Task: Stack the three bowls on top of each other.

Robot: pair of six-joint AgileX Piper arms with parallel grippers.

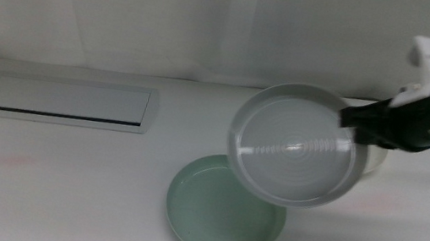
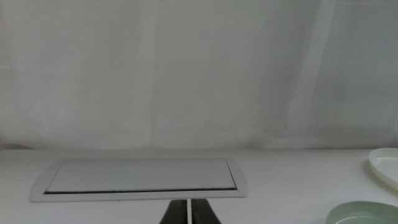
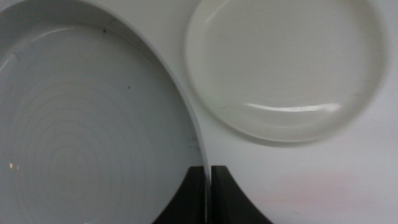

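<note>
Bright, washed-out light, soft focus (faint shadows throughout)

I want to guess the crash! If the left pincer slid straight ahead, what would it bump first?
Probably the white curtain, which lies straight ahead of the left pincer in its wrist view. Below its path is the flat white rectangular panel; depth is unclear.

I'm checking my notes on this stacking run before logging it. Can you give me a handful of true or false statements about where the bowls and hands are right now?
1. The right hand grips the grey bowl by its rim, lifted off the table. True.
2. The grey bowl already rests inside the mint green bowl. False: it hangs tilted above it.
3. The cream white bowl lies on the table, empty. True.
4. The left hand holds the white panel. False: it is shut on nothing, short of the panel.
</note>
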